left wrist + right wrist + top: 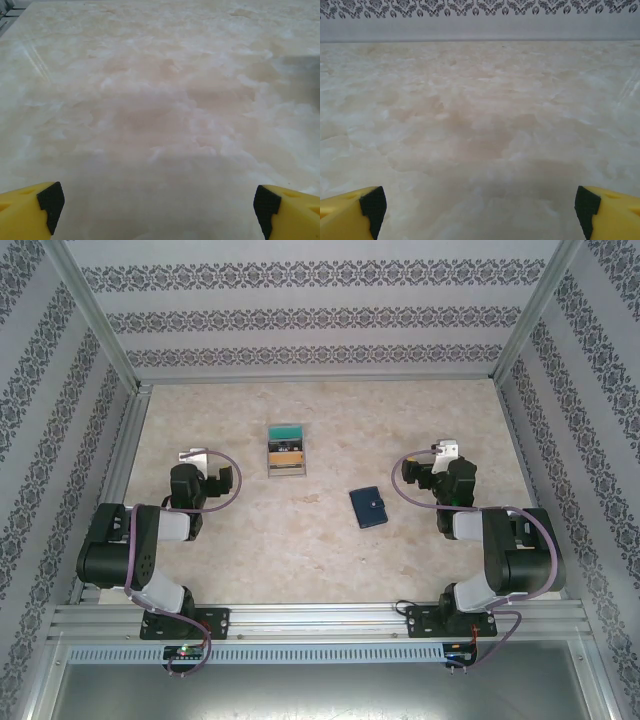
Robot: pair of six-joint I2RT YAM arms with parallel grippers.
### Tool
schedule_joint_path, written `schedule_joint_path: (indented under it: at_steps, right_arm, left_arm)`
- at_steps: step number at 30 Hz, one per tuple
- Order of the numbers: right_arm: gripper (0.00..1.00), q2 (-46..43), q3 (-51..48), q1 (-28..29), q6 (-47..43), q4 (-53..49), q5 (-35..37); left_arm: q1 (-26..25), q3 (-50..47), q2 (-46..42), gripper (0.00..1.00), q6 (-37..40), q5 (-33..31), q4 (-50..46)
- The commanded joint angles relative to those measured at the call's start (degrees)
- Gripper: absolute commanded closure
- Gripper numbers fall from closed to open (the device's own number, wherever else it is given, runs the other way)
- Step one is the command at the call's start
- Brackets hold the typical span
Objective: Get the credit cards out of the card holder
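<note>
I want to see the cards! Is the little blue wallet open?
No, the card holder lies folded shut on the table, its navy cover facing up.

The left arm [130,550] is bolted at the near edge of the table [320,570], towards the left corner. It is folded at the elbow, with the forearm reaching forward along the left edge. The left gripper [190,456] points at the far edge. The right arm [510,560] mirrors this pose along the right edge, and the right gripper [443,450] also faces the far edge. In the left wrist view the yellow fingers [25,212] are spread wide, low over the table and holding nothing. The right fingers [612,212] are spread the same way.
</note>
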Motion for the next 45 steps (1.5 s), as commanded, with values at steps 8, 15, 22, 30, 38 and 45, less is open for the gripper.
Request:
schedule_joint_path:
  at_steps: [8,15,22,30,38,45]
  right_arm:
    - [0.02,-0.03,0.21,-0.05,-0.55,1.42,-0.99]
    - [0.02,-0.06,0.26,-0.01,-0.52,1.42,-1.0]
    - [0.02,-0.58,0.47,0.05,0.6,0.56,2.74]
    - [0.02,-18.38,3.37,0.55,10.5,-20.04,16.06]
    - [0.02,-34.72,8.4,0.16,27.01,-43.39,8.46]
    - [0.02,-30.19,20.56,10.01,24.27,-68.39,7.1]
  left_arm:
    - [-0.02,1.12,-0.02,0.01,1.08,0.93,1.55]
    - [0.07,1.3,-0.06,0.01,1.06,1.02,1.09]
    - [0.27,3.67,-2.61,0.01,1.26,1.98,-5.47]
    - [0.23,23.08,-16.63,0.01,-8.82,-5.02,-48.78]
    - [0.24,33.45,-23.78,0.01,-25.63,1.24,-69.99]
    - [-2.67,28.82,-28.5,0.0,-33.15,9.8,-69.33]
